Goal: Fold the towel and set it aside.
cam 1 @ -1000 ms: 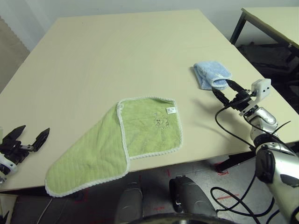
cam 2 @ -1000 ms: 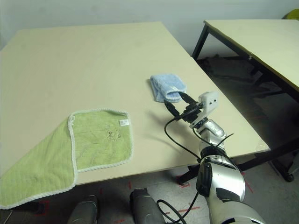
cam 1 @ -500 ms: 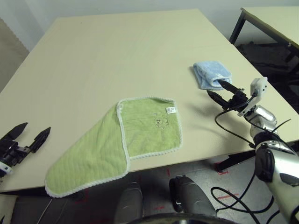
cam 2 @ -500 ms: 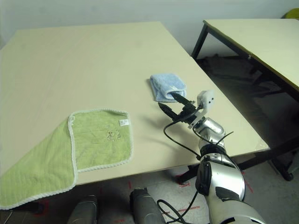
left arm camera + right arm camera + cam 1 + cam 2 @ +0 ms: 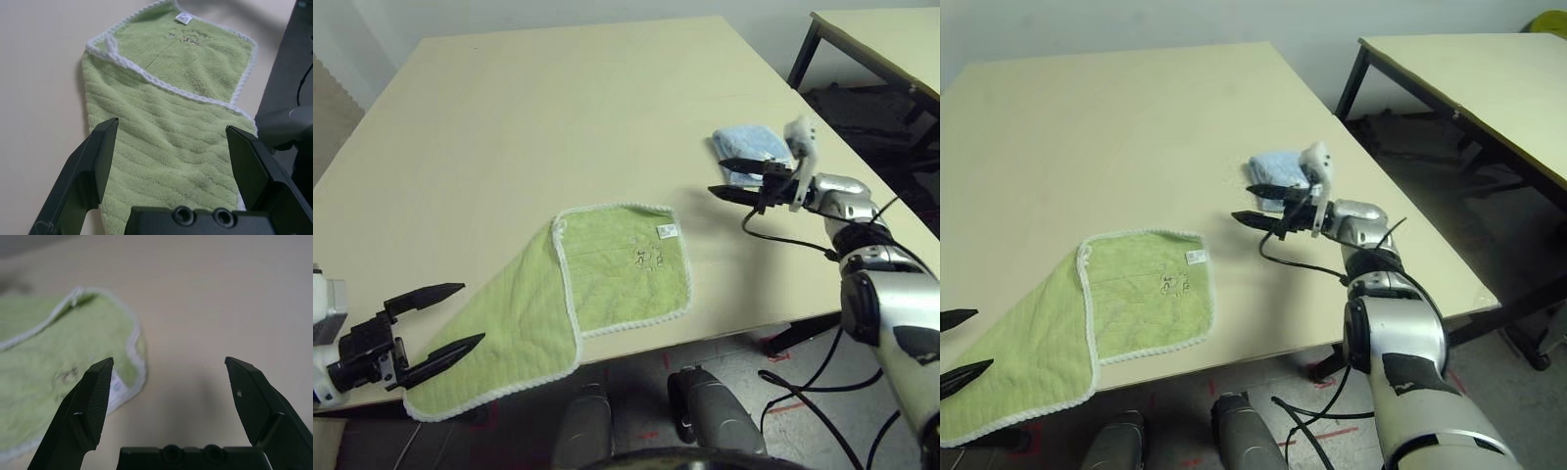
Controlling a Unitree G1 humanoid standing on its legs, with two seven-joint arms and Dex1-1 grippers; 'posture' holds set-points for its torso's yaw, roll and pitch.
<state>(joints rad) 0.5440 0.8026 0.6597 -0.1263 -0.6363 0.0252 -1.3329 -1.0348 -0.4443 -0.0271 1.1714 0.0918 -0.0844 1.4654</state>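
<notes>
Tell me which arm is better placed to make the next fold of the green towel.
Probably the left: its open tool hovers at the towel's unfolded near-left end. The right tool, also open, hangs above bare table beside the blue cloth.

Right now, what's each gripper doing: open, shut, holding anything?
Left gripper: open, holding nothing, at the near end of the towel.
Right gripper: open, holding nothing, above the table near the blue cloth.
</notes>
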